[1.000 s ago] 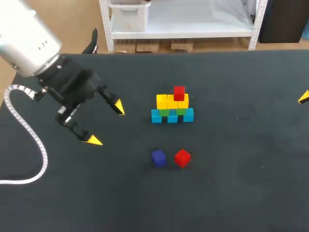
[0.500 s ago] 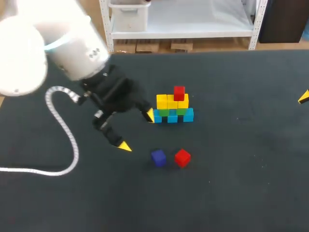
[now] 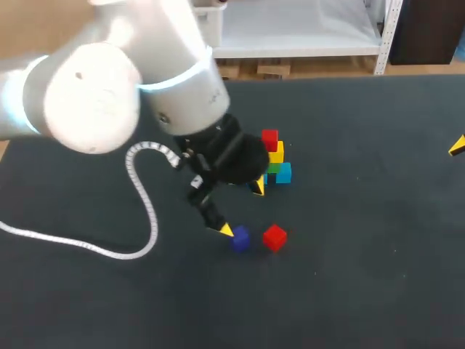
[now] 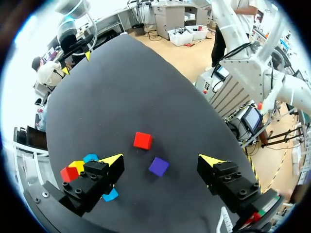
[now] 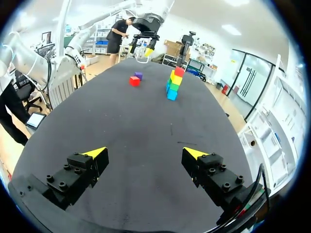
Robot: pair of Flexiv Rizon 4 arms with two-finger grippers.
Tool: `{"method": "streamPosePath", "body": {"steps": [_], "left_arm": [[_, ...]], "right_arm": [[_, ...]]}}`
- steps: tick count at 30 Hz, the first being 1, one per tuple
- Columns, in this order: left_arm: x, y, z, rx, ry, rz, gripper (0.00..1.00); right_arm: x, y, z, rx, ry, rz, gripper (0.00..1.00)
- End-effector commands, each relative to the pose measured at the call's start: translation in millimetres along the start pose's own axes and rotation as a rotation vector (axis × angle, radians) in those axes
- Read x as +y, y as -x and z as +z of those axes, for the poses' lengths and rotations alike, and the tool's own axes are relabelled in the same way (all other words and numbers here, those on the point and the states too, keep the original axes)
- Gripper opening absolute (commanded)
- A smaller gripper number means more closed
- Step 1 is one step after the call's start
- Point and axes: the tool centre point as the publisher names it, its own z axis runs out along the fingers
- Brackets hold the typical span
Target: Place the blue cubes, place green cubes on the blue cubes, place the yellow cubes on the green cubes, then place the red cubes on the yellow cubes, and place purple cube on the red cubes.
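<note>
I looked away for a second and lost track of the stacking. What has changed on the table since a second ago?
The left claw swung in from the left toward the middle and, open throughout, now hangs by the loose purple cube. Nothing was grasped or released. The purple cube, the loose red cube, the stack and the right claw stayed put.

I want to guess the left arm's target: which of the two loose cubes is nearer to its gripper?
The purple cube, seen between the left gripper's open fingertips in the wrist view; the loose red cube lies farther ahead of them.
</note>
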Motion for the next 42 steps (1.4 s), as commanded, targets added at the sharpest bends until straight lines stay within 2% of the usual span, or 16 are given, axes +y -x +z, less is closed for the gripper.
{"method": "streamPosePath", "body": {"steps": [1, 9, 18, 22, 27, 42], "left_arm": [[10.9, 10.1, 12, 0.044, -0.067, -0.025, 1.0], [19.4, 28.6, 30, 0.033, -0.059, -0.005, 1.0], [23.8, 42.6, 50, -0.011, -0.043, 0.099, 1.0], [22.3, 37.2, 63, 0.024, -0.052, 0.118, 1.0], [25.7, 28.6, 75, 0.023, -0.066, 0.111, 1.0], [43.2, 18.6, 96, 0.035, -0.093, 0.11, 1.0]], "right_arm": [[0, -1, 1, -0.002, 0.0, -0.001, 1.0], [0, -1, 1, -0.002, 0.0, -0.001, 1.0], [0, -1, 1, -0.002, 0.0, -0.001, 1.0], [0, -1, 1, -0.002, 0.0, -0.001, 1.0], [0, -1, 1, -0.002, 0.0, -0.001, 1.0], [0, -1, 1, -0.002, 0.0, -0.001, 1.0]]}}
